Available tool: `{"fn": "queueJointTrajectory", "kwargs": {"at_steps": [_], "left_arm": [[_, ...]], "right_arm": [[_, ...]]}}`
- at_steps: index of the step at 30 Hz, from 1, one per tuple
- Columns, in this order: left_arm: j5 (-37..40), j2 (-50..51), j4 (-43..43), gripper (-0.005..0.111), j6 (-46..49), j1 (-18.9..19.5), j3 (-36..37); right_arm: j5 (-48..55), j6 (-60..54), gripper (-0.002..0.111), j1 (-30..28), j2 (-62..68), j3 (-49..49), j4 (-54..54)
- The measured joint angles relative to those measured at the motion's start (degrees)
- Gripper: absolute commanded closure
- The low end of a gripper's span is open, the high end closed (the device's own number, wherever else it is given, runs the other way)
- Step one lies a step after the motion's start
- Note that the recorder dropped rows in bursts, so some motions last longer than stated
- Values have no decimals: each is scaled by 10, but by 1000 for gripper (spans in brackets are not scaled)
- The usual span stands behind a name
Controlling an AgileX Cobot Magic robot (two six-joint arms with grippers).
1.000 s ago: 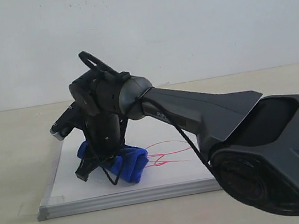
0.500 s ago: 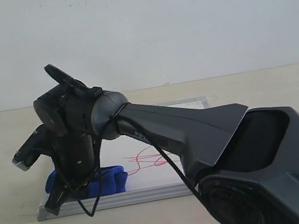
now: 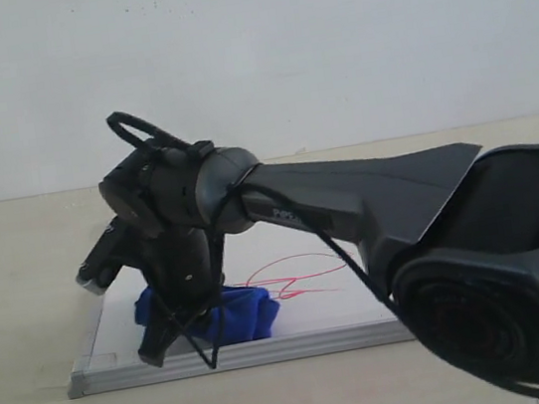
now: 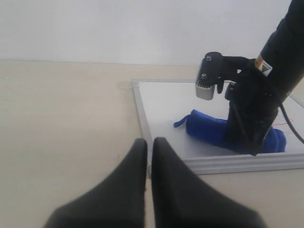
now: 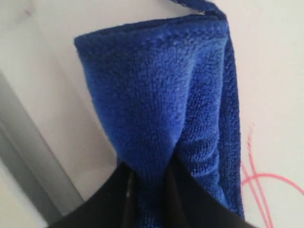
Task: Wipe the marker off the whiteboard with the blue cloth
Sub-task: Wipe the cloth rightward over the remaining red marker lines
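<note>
The beige counter [image 3: 20,287] carries the whiteboard [image 3: 117,334], which lies flat directly under the right claw [image 5: 145,185] and just ahead of the left claw [image 4: 149,145]. The board looks stiff and slick, so a rub should glide over it, though hard sideways pushing might shift it. The blue cloth [image 3: 236,319] lies as a thick fuzzy roll on the board beneath the right claw, whose fingers are nipped tight into a fold of it and press it down. It looks soft, light and squashy. It probably pinches easily but could unroll or slip free if taken by a loose edge, so the bulky middle seems the safest place to grip. The red marker scribble [image 3: 300,273] sits just beside the cloth, on the side of the right claw toward its own arm, and is not yet wiped away. The left claw hovers over the counter with its fingers together, holding nothing.
</note>
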Motion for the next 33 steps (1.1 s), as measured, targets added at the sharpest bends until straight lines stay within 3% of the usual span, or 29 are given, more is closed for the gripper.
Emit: {"fn": "queueJointTrajectory", "kwargs": {"at_steps": [8, 21, 33], "left_arm": [[0, 0, 0, 103, 0, 0, 0], [0, 0, 0, 103, 0, 0, 0], [0, 0, 0, 103, 0, 0, 0]], "right_arm": [[15, 10, 108, -20, -15, 24, -17], [20, 10, 108, 9, -15, 27, -30], [-40, 22, 108, 11, -15, 27, -17]]}}
